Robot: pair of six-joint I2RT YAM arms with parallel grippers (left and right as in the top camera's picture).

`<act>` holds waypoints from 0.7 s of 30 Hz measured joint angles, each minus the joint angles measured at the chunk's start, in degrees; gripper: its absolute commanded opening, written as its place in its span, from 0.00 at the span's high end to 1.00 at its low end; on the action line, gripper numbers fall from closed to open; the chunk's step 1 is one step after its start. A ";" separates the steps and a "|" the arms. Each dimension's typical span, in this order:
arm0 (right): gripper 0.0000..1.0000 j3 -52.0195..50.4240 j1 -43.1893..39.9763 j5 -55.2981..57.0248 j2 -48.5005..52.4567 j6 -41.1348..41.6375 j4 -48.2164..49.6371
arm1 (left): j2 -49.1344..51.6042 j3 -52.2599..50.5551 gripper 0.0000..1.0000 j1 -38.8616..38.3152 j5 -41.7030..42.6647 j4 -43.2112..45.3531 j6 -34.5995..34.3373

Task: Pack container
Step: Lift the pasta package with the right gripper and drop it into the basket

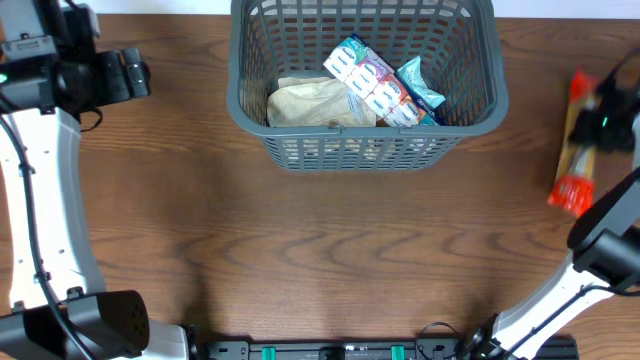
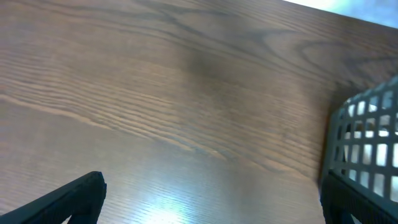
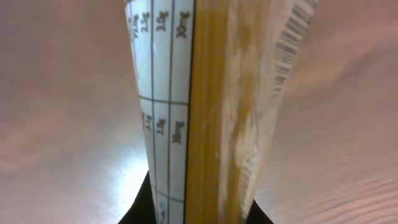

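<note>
Spaghetti packet (image 1: 573, 182) sat at far right, well apart from container (image 1: 350, 150) at top centre. Right gripper (image 1: 600, 110) clamped on packet mid-length. Judged light, stiff lengthwise, brittle, film slippery; balanced middle hold suits. Left gripper (image 1: 135, 72) wide, empty.

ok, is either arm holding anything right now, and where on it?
Right gripper is shut on the long orange-and-red packet, clamped across its body, nearer its far end than the red near end. Left gripper is open, holding nothing.
</note>
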 measured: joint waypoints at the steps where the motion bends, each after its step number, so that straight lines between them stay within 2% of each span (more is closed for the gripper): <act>1: 0.99 3.82 1.05 0.07 -0.61 0.02 -0.72 | 0.00 0.00 0.01 0.37 -0.07 -0.02 0.00; 6: 0.99 21.22 6.45 -0.09 -5.55 -1.25 -3.37 | 0.00 0.00 0.01 1.60 -0.11 -0.02 0.00; 12: 0.99 38.10 19.56 -3.48 -11.82 -13.60 -10.71 | 0.00 0.00 0.01 1.73 -0.11 0.00 0.00; 18: 0.99 40.44 36.24 -7.13 -12.44 -28.98 -15.47 | 0.00 0.00 0.01 1.73 -0.11 0.00 0.02; 21: 0.99 40.09 41.79 -8.70 -11.04 -36.00 -16.20 | 0.00 0.00 0.01 1.73 -0.11 0.00 0.00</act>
